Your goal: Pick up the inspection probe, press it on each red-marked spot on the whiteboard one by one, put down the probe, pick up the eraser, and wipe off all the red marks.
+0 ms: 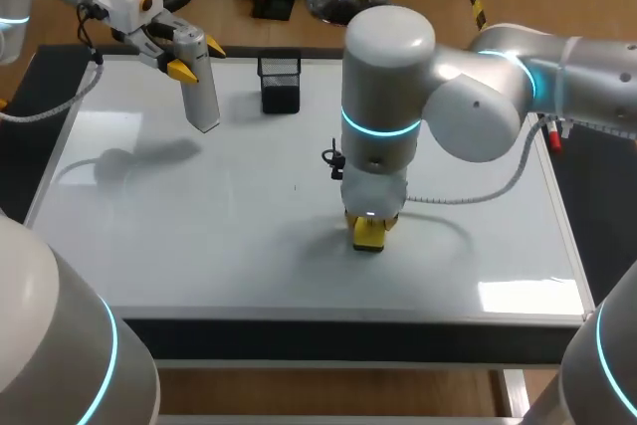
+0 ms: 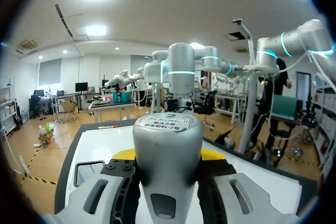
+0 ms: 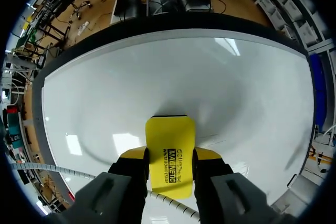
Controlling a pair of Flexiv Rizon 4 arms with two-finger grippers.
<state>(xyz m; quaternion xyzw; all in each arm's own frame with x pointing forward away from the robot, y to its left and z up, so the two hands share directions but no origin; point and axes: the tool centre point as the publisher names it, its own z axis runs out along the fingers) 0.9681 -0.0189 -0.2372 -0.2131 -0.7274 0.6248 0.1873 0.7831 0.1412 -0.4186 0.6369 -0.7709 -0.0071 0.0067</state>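
Right tool [image 1: 369,229] stood clamped on the yellow eraser [image 1: 369,238], both fingers pinching its sides, and the eraser's flat face was pressed down on the whiteboard [image 1: 229,256]. In the head view it sat a little toward 4 o'clock from the board's middle, under the right arm's upright wrist. In the right wrist view the eraser [image 3: 169,140] stuck out ahead of the tool [image 3: 170,163], with white board all around it. Left tool [image 1: 197,58] hung above the board's 10 o'clock corner, closed on the silver inspection probe [image 1: 203,95], which pointed down and slightly toward 5 o'clock, clear of the surface. In the left wrist view the probe [image 2: 167,129] filled the gap between that tool's fingers [image 2: 168,161]. A black mesh holder [image 1: 280,82] stood at the board's 12 o'clock edge, just beside the probe at 3 o'clock.
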